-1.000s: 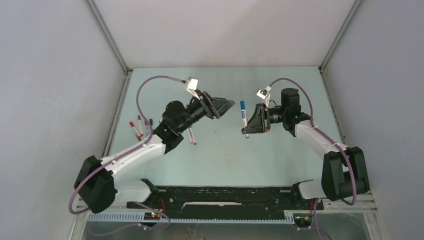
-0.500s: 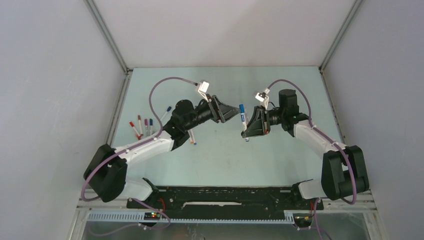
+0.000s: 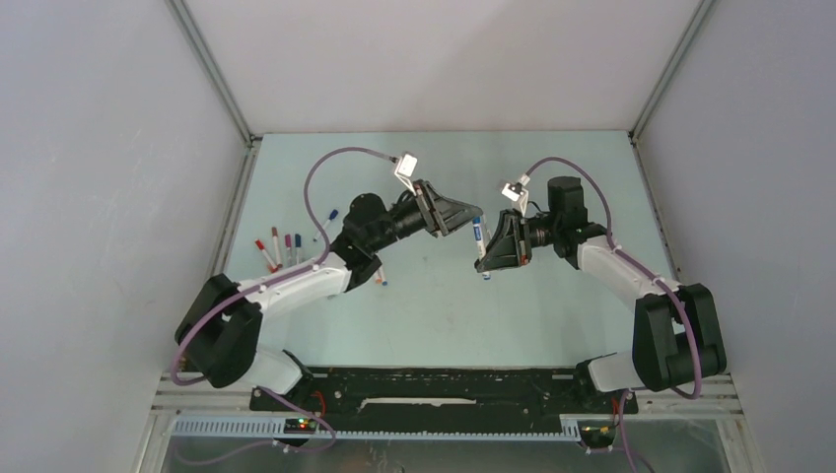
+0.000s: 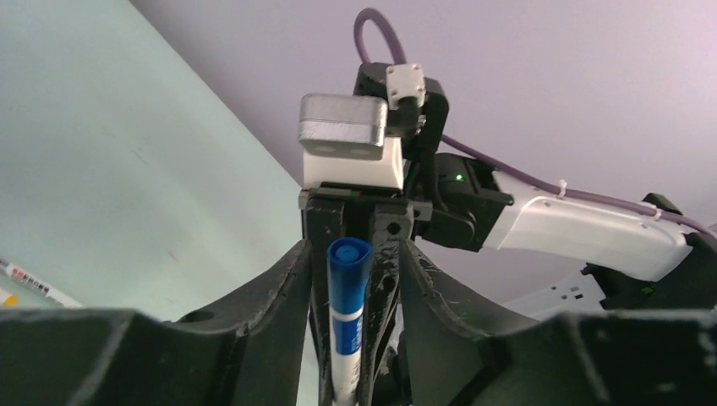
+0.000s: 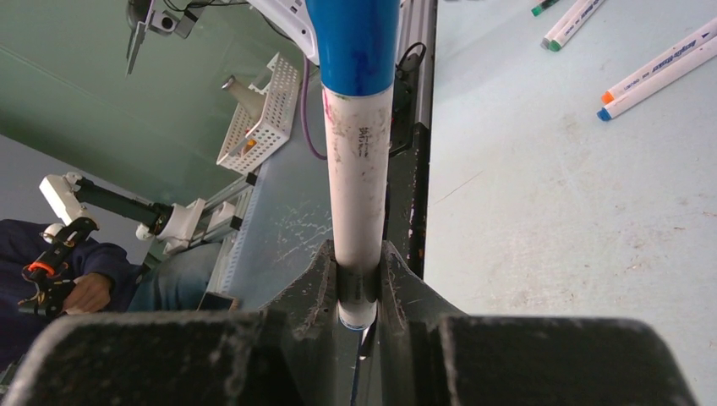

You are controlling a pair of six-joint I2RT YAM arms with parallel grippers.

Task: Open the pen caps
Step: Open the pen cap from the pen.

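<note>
While I watch from far away, my right gripper (image 5: 358, 275) has its two fingers (image 5: 314, 283) squeezed tight on the bottom end of a white pen (image 5: 359, 186). The pen sticks up out of that grip, a bit tilted. It is up in the air over the middle of the worktop (image 3: 444, 315).

On its top end sits the blue cap (image 4: 347, 266). The cap is short, round and bright blue, with a flat end. It is on the pen, not off.

My left gripper (image 3: 461, 219) reaches in from the left, and the cap sits between its two fingers (image 4: 287, 288). Those fingers do not press on the cap yet; they are just beside it.

A row of pens (image 3: 279, 248) lies flat near the left edge of the worktop, with red, purple and blue ends. Two more pens (image 5: 655, 72) lie side by side close to my left arm, one with an orange end and one with a blue end.
</note>
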